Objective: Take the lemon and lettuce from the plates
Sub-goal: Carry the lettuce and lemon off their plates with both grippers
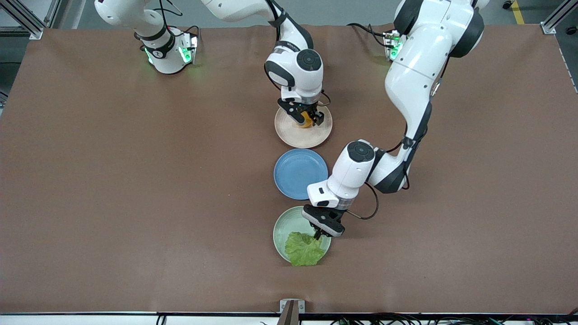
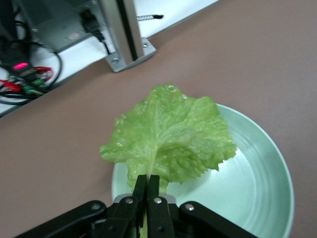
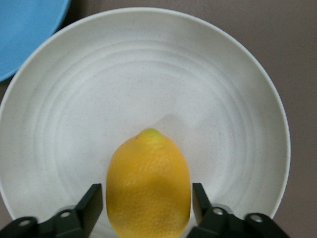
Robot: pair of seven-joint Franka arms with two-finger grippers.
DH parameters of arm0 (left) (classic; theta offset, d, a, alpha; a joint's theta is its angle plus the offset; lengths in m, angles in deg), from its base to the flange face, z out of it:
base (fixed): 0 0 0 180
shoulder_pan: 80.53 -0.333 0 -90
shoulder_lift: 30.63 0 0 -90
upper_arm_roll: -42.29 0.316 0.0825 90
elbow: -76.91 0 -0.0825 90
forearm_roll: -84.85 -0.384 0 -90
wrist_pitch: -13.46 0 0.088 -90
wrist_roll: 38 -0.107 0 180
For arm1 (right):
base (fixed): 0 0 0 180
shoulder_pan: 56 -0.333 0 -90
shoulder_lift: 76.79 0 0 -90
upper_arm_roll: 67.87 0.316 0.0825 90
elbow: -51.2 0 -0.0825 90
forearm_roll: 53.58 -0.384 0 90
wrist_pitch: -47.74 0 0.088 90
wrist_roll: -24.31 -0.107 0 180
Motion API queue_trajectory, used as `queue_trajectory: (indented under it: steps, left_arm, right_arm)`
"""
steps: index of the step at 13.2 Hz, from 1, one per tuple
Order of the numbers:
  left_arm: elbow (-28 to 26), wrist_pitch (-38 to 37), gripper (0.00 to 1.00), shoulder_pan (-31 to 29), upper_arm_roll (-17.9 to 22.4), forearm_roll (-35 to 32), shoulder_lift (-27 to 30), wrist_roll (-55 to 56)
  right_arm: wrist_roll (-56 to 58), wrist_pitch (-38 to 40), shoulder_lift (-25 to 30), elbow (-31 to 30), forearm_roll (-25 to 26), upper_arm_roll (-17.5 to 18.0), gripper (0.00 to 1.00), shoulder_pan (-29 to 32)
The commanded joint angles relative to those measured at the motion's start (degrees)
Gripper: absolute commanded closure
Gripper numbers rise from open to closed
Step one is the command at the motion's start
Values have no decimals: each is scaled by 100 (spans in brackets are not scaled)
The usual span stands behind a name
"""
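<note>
The lemon [image 1: 307, 120] lies on the pale beige plate [image 1: 300, 137]. My right gripper [image 1: 307, 117] is down over it, open, one finger on each side with a small gap; in the right wrist view the lemon [image 3: 148, 188] fills the space between the fingers [image 3: 91, 203] on the plate [image 3: 148, 74]. The lettuce [image 1: 303, 249] is lifted above the mint green plate [image 1: 285, 224], overhanging the rim nearest the front camera. My left gripper [image 1: 318, 233] is shut on its pale stem; the left wrist view shows the leaf [image 2: 168, 134], the gripper [image 2: 147, 181] and the plate [image 2: 257, 188].
A blue plate [image 1: 300, 174] sits between the two plates, its edge also in the right wrist view [image 3: 25, 29]. A metal bracket [image 1: 291, 307] stands at the table's front edge; its post [image 2: 126, 34] and cables show in the left wrist view.
</note>
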Motion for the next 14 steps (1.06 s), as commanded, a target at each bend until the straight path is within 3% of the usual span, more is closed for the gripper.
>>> queue_trajectory:
  steps: [1,2,4,6,9,14]
  left_arm:
    - [-1178,-682,100,-515,-157,118,1317,-38]
    - [-1565,-885,100,-901,-462,188,1687,-64]
    - [-2373,-1481,100,-2068,-1322,285,2487,-82]
    - [-3051,-1730,100,-3010,-1869,285,2989,-230]
    - [-3807,-1852,100,-3882,-2082,285,3263,-898]
    - [-4205,-2143,100,-4472,-2038,285,3185,-558]
  right_arm:
    - [-117,57,9,53,148,-60,84,-30]
    - [-82,58,35,62,157,-69,97,5]
    - [346,206,210,62,157,-139,99,224]
    - [1345,898,648,45,157,-148,99,662]
    - [3199,1340,1159,-165,157,-148,100,1593]
    - [6558,1323,1529,-640,69,-113,100,3386]
